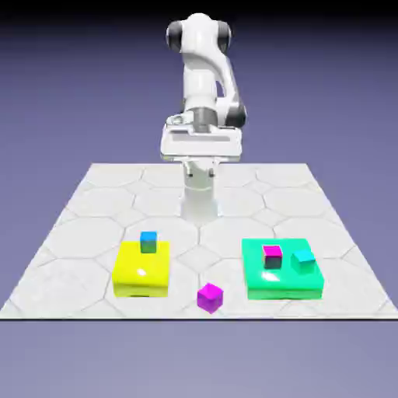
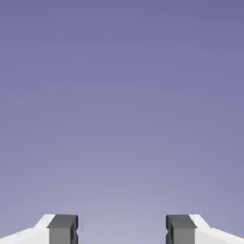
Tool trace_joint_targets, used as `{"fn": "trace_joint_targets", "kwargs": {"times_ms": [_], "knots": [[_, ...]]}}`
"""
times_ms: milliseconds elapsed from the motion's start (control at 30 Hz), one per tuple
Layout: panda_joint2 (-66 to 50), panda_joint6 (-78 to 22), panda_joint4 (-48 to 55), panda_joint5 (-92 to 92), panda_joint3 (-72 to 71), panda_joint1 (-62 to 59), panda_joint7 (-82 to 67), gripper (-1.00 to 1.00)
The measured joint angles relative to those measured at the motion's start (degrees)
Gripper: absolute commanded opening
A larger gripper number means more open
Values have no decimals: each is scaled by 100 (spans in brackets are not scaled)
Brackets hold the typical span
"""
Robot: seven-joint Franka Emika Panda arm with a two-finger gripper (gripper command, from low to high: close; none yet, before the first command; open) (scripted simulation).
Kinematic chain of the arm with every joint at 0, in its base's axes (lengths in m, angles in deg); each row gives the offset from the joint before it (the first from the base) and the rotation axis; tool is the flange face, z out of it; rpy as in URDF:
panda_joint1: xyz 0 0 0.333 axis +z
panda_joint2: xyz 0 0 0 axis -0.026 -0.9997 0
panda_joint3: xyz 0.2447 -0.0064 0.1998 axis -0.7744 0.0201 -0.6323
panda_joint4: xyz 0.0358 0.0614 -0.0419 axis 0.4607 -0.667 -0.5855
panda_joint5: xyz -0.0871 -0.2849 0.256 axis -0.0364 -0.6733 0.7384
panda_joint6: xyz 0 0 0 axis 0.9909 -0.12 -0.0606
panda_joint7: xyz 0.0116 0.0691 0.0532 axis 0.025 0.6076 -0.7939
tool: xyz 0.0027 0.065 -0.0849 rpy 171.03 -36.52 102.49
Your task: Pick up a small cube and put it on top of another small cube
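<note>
The all magenta-purple small cube (image 1: 210, 297) lies on the tiled table near its front edge, between two flat blocks. The other small cube (image 1: 272, 256), with a magenta top and dark sides, stands on the green block (image 1: 264, 286), left of its middle. My gripper (image 1: 200, 144) is held high near the robot's base, far behind both cubes and level rather than pointing down. In the hand view the gripper (image 2: 121, 231) is open: the two grey fingertips (image 2: 63, 229) stand wide apart with only the plain backdrop between them. No cube shows in that view.
An all-cyan cube (image 1: 303, 260) sits on the green block just right of the magenta-topped cube. A blue-topped cube (image 1: 148, 242) stands at the back of a yellow block (image 1: 140, 276) on the exterior view's left. The table's front edge (image 1: 199, 317) runs close to the purple cube.
</note>
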Motion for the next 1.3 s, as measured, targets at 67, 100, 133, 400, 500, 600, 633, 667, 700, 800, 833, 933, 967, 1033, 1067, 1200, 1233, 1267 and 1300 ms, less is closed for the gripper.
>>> {"fn": "trace_joint_targets", "kwargs": {"times_ms": [67, 100, 133, 400, 500, 600, 633, 667, 700, 800, 833, 933, 967, 1033, 1067, 1200, 1233, 1267, 1300], "knots": [[-415, -316, 276, 48, -126, -137, 257, 0], [-623, -473, 414, 72, -189, -206, 386, 0], [-831, -631, 552, 96, -251, -274, 514, 0], [-2492, -1893, 1656, 288, -754, -825, 1543, 0], [-3115, -2366, 2070, 360, -943, -1032, 1929, 0], [-3738, -2840, 2484, 432, -1131, -1236, 2314, 0], [-3945, -2997, 2622, 456, -1194, -1303, 2443, 0], [-4153, -3155, 2760, 480, -1257, -1372, 2572, 0], [-4361, -3313, 2898, 504, -1320, -1440, 2700, 0], [-4984, -3786, 3313, 576, -1508, -1646, 3086, 0], [-5191, -3944, 3451, 600, -1571, -1715, 3215, 0], [-5490, -4171, 3649, 635, -1661, -1813, 3399, 0], [-5697, -3926, 3612, 605, -1632, -1763, 3410, 0], [-6112, -3436, 3538, 546, -1574, -1661, 3431, 0], [-6238, -3288, 3515, 528, -1557, -1630, 3438, -100], [-5824, -3773, 3589, 602, -1615, -1732, 3406, -100], [-5616, -4018, 3626, 633, -1644, -1783, 3395, -100], [-5409, -4243, 3634, 647, -1741, -1780, 3350, -100], [-5201, -4438, 3597, 635, -1945, -1695, 3249, -100]]}}
